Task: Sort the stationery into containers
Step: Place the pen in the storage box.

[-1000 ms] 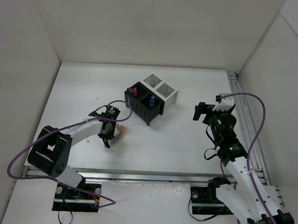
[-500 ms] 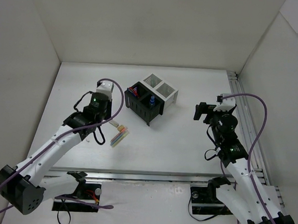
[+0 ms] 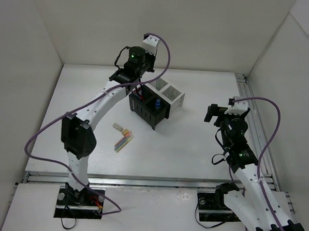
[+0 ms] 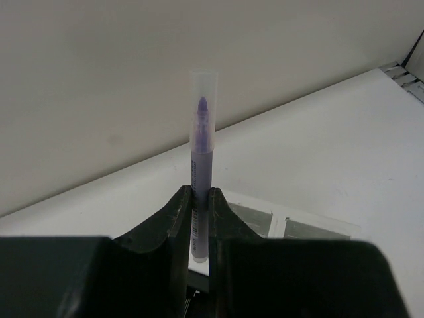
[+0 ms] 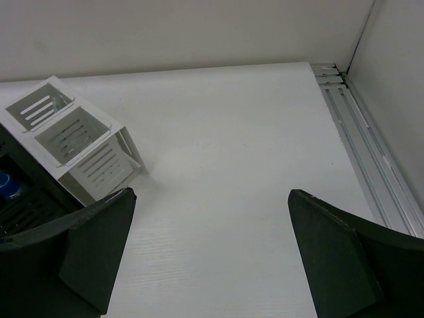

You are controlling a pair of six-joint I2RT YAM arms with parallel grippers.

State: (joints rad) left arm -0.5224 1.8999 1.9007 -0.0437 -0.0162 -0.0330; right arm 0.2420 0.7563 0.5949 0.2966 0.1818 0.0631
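Note:
My left gripper (image 3: 126,77) is raised above the back left of the bin block and is shut on a purple marker (image 4: 201,159) with a clear cap; in the left wrist view (image 4: 201,193) the marker stands upright between the jaws. The block has two black bins (image 3: 146,109) and two white bins (image 3: 166,90). One black bin holds a blue-capped bottle (image 3: 158,103), the other red pens (image 3: 140,94). Several pastel markers (image 3: 124,142) and a beige eraser (image 3: 121,128) lie on the table. My right gripper (image 3: 212,114) is open and empty, right of the bins.
A metal rail (image 3: 252,120) runs along the table's right edge, also in the right wrist view (image 5: 371,152). White walls enclose the back and sides. The white bins (image 5: 73,139) and the bottle's blue cap (image 5: 5,182) show at left in the right wrist view.
My left arm rose from the markers on the table and swung back to above the bins, carrying the purple marker. The right arm barely moved.

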